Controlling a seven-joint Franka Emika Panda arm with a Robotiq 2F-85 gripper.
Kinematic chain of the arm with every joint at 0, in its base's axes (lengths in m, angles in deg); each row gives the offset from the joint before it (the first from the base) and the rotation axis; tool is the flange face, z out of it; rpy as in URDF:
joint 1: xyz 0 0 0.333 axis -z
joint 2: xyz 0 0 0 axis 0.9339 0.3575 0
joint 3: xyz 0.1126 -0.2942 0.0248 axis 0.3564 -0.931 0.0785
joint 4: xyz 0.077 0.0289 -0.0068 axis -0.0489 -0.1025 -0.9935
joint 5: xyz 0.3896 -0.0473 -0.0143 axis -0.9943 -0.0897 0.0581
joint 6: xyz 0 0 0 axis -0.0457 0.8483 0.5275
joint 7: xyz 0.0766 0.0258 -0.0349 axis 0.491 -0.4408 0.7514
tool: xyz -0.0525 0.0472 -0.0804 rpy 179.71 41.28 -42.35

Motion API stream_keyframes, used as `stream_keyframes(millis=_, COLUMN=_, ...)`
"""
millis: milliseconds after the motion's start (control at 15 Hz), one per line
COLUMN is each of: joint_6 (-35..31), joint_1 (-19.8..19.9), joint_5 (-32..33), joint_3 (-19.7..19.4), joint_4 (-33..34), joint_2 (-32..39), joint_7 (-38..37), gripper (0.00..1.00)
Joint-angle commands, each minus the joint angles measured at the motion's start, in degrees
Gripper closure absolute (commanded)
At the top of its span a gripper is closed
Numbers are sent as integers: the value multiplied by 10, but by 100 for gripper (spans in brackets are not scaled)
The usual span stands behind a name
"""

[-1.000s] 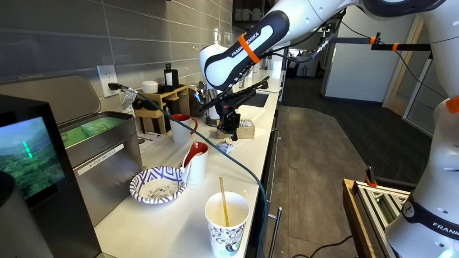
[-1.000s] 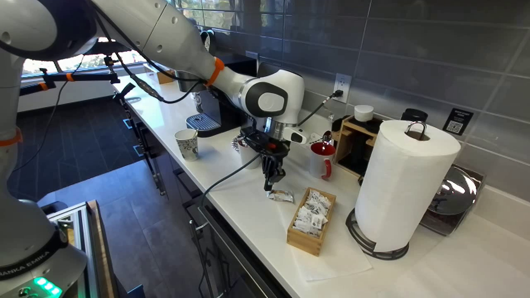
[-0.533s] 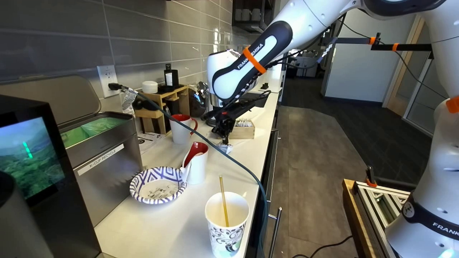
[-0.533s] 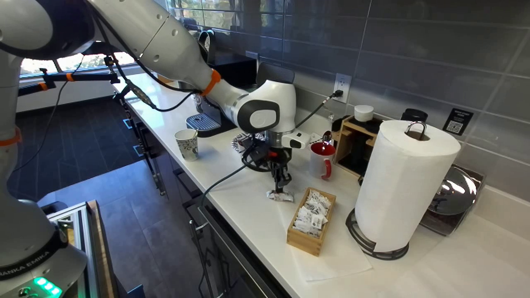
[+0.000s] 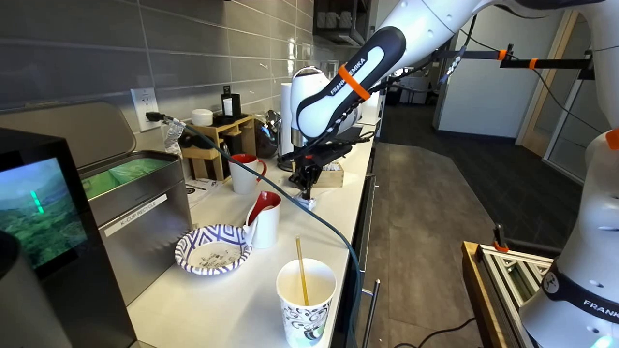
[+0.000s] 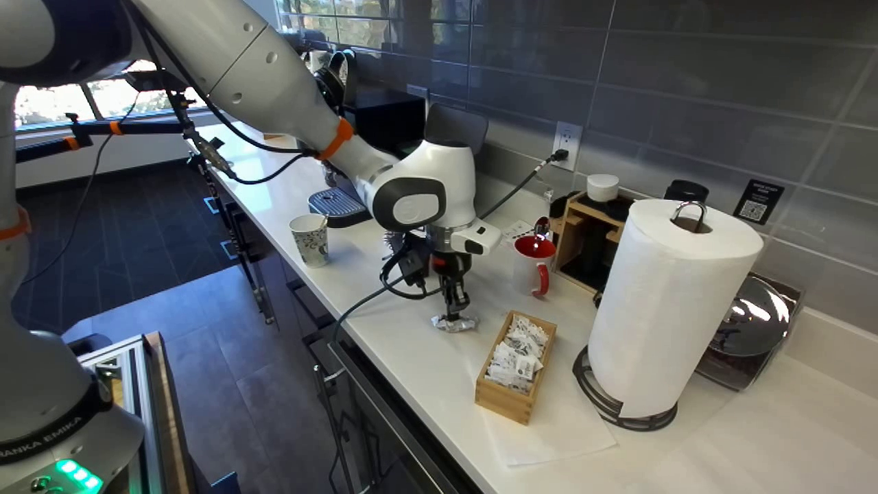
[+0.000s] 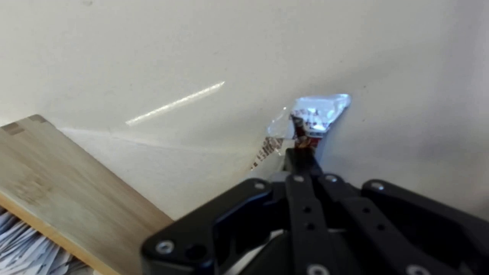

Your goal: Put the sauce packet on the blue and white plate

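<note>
The sauce packet is small, shiny and white with dark red print (image 7: 317,114). It shows under my fingertips in both exterior views (image 5: 308,203) (image 6: 454,325). My gripper (image 7: 303,154) has its fingers together on the packet's middle; it also shows in both exterior views (image 5: 306,192) (image 6: 453,312). The packet is at or just above the counter; I cannot tell which. The blue and white plate (image 5: 186,247) lies on the counter, well apart from the packet, with no packet on it. In an exterior view the arm hides most of the plate (image 6: 392,243).
A white mug with red inside (image 5: 267,227) stands beside the plate, between it and my gripper. Another red-and-white mug (image 6: 531,271), a wooden box of packets (image 6: 504,405), a paper towel roll (image 6: 665,315) and a paper cup (image 5: 305,321) stand around. A cable (image 5: 319,220) crosses the view.
My gripper came down onto the packet with its fingers already shut. In the last half second, gripper and packet shifted slightly together, away from the wooden box.
</note>
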Motion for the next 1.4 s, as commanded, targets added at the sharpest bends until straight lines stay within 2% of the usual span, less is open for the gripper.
stream_keyframes(millis=0, joint_6=81, joint_1=9, joint_5=-27, joint_3=9, joint_4=20, joint_2=18, joint_7=22, gripper=100)
stream_keyframes(millis=200, joint_6=120, joint_1=4, joint_5=-21, joint_3=1, joint_4=31, joint_2=18, joint_7=1, gripper=100)
stream_keyframes(millis=467, joint_6=84, joint_1=-28, joint_5=36, joint_3=-28, joint_4=-15, joint_2=-27, joint_7=-90, gripper=100)
stream_keyframes(millis=667, joint_6=76, joint_1=-39, joint_5=71, joint_3=-34, joint_4=-30, joint_2=-45, joint_7=-121, gripper=100)
stream_keyframes(millis=733, joint_6=71, joint_1=-41, joint_5=77, joint_3=-35, joint_4=-37, joint_2=-53, joint_7=-130, gripper=74)
stream_keyframes(millis=800, joint_6=69, joint_1=-42, joint_5=81, joint_3=-35, joint_4=-44, joint_2=-60, joint_7=-140, gripper=74)
stream_keyframes(millis=867, joint_6=67, joint_1=-39, joint_5=72, joint_3=-32, joint_4=-52, joint_2=-67, joint_7=-145, gripper=68)
stream_keyframes(millis=1133, joint_6=57, joint_1=-23, joint_5=24, joint_3=-25, joint_4=-74, joint_2=-68, joint_7=-151, gripper=38)
stream_keyframes(millis=1333, joint_6=5, joint_1=-19, joint_5=22, joint_3=-30, joint_4=-99, joint_2=-62, joint_7=-155, gripper=16)
